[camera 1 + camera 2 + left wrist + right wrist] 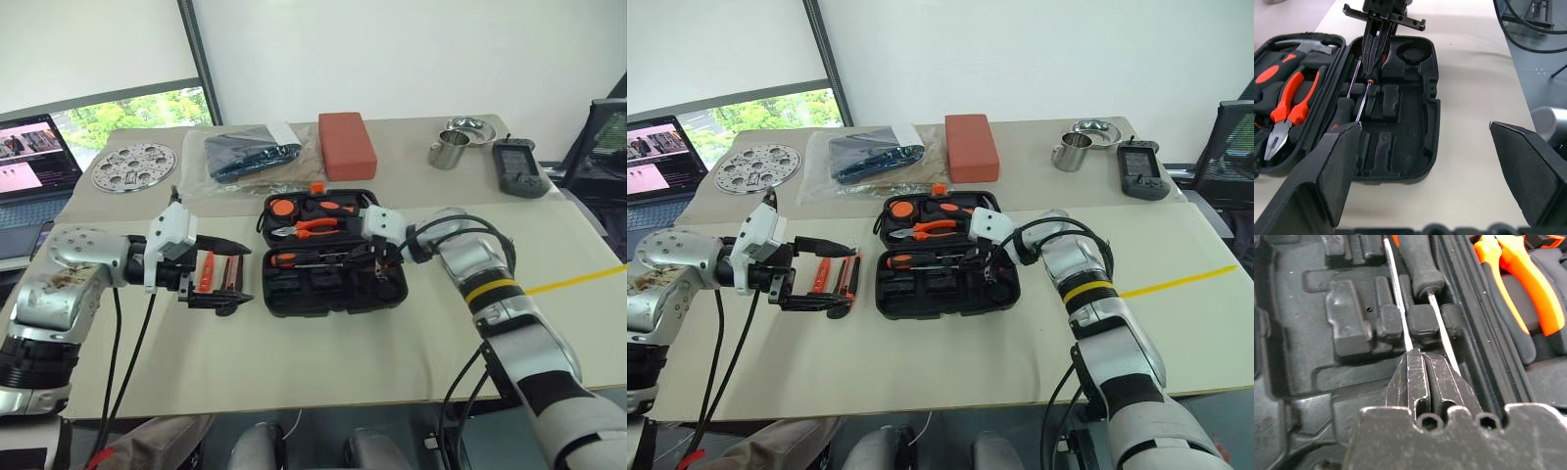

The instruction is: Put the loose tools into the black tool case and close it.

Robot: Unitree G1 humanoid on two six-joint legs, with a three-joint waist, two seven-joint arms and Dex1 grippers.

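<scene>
Pliers (312, 227) and hammer (1309, 47) lie to one side of my closed right gripper (369, 262) in the black tool case (333, 294); left gripper (217, 274) gapes; no legible labels.

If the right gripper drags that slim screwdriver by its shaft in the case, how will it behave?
Likely slippery: the screwdriver has a thin, shiny metal shaft, and the shut right gripper meets it only at the tips. Probably stiff, since it looks straight. It may roll or pivot until it seats in a recess of the black tool case.
</scene>
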